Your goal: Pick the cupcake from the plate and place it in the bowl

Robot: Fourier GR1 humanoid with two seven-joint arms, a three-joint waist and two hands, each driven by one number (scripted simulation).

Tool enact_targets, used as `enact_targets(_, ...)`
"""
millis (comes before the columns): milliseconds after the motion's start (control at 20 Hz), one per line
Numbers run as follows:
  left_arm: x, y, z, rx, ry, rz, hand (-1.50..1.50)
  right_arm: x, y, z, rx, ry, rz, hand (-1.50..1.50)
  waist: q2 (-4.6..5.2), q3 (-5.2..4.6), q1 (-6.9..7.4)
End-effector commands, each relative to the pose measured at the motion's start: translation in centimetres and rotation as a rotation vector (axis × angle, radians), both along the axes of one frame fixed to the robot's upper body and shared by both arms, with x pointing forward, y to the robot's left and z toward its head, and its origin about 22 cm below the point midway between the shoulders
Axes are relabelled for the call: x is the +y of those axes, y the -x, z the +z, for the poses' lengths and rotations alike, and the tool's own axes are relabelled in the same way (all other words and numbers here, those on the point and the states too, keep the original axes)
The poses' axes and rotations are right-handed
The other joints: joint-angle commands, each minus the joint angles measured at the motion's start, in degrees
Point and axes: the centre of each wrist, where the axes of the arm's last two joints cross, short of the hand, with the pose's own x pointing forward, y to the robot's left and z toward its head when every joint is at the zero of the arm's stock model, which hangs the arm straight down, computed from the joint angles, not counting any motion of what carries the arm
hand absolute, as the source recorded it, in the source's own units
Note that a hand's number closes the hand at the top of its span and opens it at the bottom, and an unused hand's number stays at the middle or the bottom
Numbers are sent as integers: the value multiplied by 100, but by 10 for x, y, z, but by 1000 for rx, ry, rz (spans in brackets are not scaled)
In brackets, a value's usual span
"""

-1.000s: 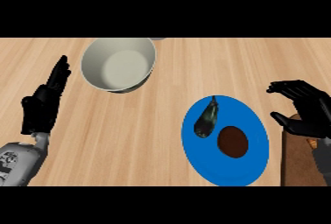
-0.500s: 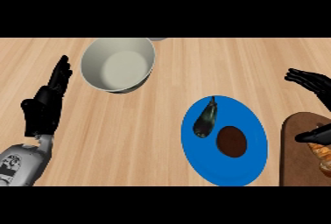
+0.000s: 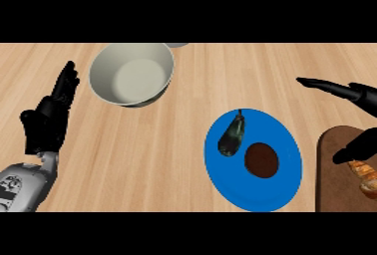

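Observation:
On the blue plate (image 3: 254,191) at the lower right lies the cupcake (image 3: 261,160), a dark brown round seen from above. A dark green eggplant (image 3: 233,135) lies beside it on the same plate. The beige bowl (image 3: 132,72) stands at the upper left, with nothing in it. My right hand (image 3: 355,94) is at the right edge, up and right of the plate, open with fingers spread and holding nothing. At the left edge my left hand (image 3: 48,119) rests open, fingers up.
A brown wooden board (image 3: 340,174) lies at the right edge beside the plate, with an orange-brown pastry (image 3: 366,174) on it. A grey object (image 3: 176,45) peeks in at the top behind the bowl.
My right hand has shifted, its fingers stretched out toward the plate, uncovering the brown board. The left hand, plate and bowl stay put.

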Motion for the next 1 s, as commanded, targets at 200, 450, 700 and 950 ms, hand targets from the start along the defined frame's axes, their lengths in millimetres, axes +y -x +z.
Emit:
enact_targets(200,-5,2,-11,-2,-6,26,0,60,1,-3,75,176,220,-150,-18,-4,-86)
enact_targets(450,-13,22,-12,12,-3,26,0,86,12,-32,68,260,248,-150,-18,1,-55)
enact_targets(700,2,6,1,10,2,33,0,101,1,-25,85,439,218,-150,-9,-2,-48)
enact_targets(950,-1,6,0,2,-7,9,0,112,21,-60,93,487,196,-150,-16,0,-85)
